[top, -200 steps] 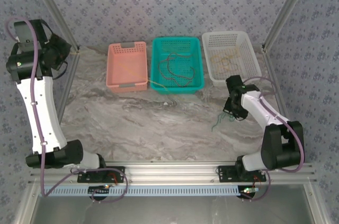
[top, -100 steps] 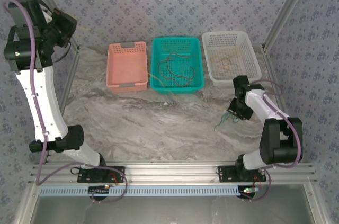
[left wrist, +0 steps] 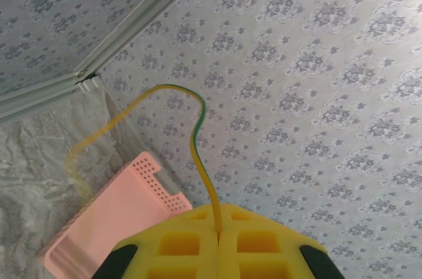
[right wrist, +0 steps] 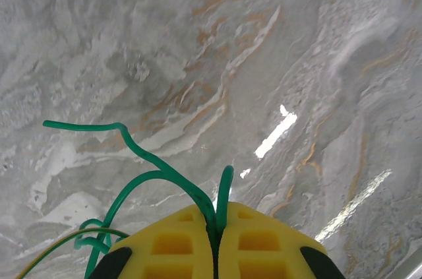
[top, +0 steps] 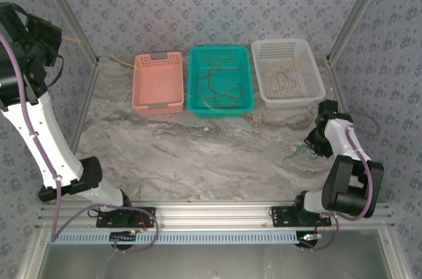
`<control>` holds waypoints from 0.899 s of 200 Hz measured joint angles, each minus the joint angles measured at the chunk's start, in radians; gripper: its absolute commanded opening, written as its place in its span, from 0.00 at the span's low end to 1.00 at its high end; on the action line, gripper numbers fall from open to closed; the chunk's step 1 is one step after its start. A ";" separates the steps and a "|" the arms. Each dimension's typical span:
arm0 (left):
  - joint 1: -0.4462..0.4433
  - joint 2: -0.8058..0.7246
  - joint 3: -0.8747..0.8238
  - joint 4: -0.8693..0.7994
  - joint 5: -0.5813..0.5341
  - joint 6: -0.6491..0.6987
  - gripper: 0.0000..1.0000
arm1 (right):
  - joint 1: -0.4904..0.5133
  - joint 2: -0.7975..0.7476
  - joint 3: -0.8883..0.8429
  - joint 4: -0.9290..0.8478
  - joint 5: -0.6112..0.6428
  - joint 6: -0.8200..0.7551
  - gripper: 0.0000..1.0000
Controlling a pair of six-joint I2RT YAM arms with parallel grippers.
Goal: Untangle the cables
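Jaws on both arms are pinched shut, the raised left gripper (left wrist: 217, 231) on the yellow cable (left wrist: 196, 135), which runs rightward past the pink basket (left wrist: 112, 226) toward the low right gripper (right wrist: 216, 229), itself clamping the green cable (right wrist: 155, 163) just above the marble tabletop (right wrist: 297, 48).

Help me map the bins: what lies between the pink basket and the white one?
The teal basket, with cables coiled in it, sits between the pink basket and the white basket, as the top view shows.
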 measured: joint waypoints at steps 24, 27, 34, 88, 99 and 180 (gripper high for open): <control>0.001 0.003 -0.014 0.002 0.005 -0.005 0.00 | -0.018 -0.004 0.003 0.001 -0.007 -0.012 0.00; 0.001 0.003 -0.018 0.005 0.013 -0.009 0.00 | -0.021 -0.004 0.003 0.002 -0.010 -0.015 0.00; -0.002 0.004 -0.022 0.011 0.023 -0.013 0.00 | -0.029 -0.004 0.003 0.005 -0.014 -0.020 0.00; 0.059 0.016 -0.019 0.002 0.022 -0.023 0.00 | -0.177 0.000 0.009 0.008 -0.052 -0.050 0.00; 0.083 0.016 -0.016 -0.011 0.008 -0.024 0.00 | -0.196 0.000 0.011 0.008 -0.055 -0.056 0.00; -0.065 0.058 -0.025 0.141 0.215 -0.039 0.00 | 0.051 -0.093 0.006 0.090 -0.198 -0.061 0.00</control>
